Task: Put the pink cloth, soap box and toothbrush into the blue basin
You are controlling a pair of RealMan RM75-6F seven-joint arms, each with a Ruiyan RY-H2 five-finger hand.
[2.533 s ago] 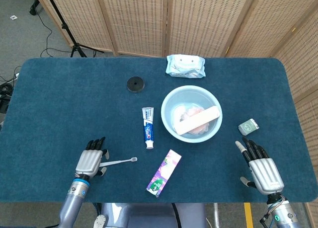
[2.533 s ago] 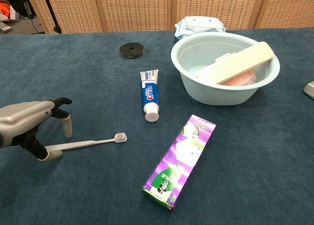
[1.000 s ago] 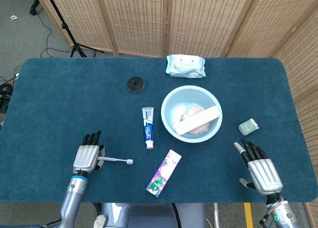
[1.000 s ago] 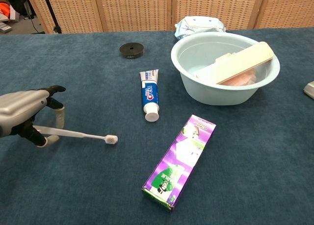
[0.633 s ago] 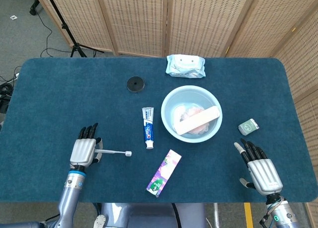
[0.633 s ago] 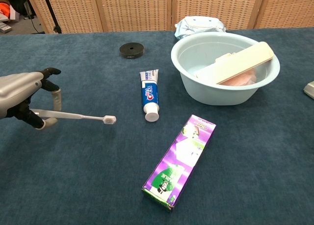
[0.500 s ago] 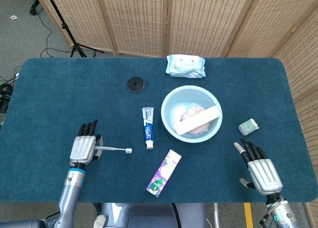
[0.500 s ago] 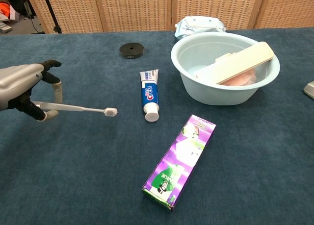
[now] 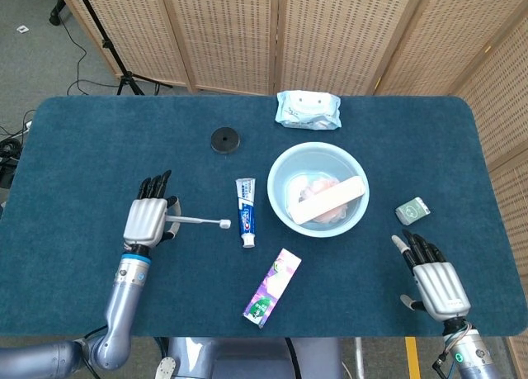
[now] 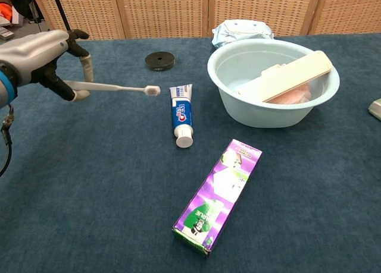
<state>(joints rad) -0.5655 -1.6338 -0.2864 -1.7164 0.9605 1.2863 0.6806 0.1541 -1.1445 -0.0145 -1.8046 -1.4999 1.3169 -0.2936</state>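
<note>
Your left hand point(image 9: 148, 220) pinches the toothbrush point(image 10: 116, 87) by its handle, holding it level above the table, bristles pointing right toward the toothpaste tube point(image 9: 246, 211). Right of that, the blue basin point(image 9: 280, 171) holds the soap box point(image 9: 332, 199) and pink cloth point(image 9: 316, 184). Your right hand point(image 9: 436, 285) hovers empty at the near right, fingers spread.
</note>
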